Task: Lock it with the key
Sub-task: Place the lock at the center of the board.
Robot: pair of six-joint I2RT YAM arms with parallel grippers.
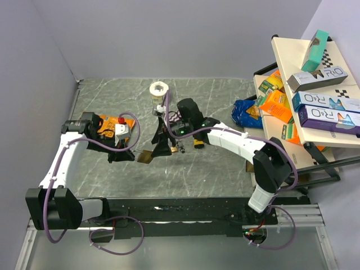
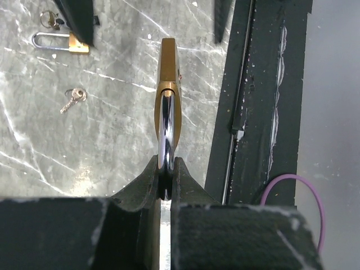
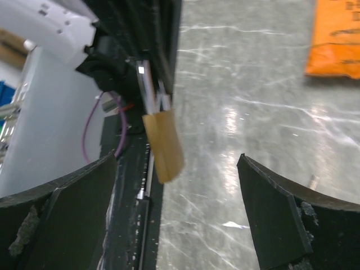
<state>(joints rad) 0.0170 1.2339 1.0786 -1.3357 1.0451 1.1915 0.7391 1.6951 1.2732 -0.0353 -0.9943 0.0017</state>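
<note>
Left tool [image 2: 166, 174] clamped on steel shackle [image 2: 165, 126] of brass padlock [image 2: 169, 67], held over grey marble surface [image 2: 112, 146]; right tool [image 3: 180, 185] stood wide open, empty, facing padlock. Small metal key [image 2: 73, 100] lay near padlock; its bow likely wanted a square grip.

The top camera looks down from high at 6 o'clock, while the 2 wrist cameras closely face the same brass padlock [image 1: 145, 157] from opposite ends.

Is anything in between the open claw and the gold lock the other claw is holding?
Nothing I can see. The lock hangs in front of the open right claw, held by its loop in the left claw. The loose key lies off to the side.
</note>
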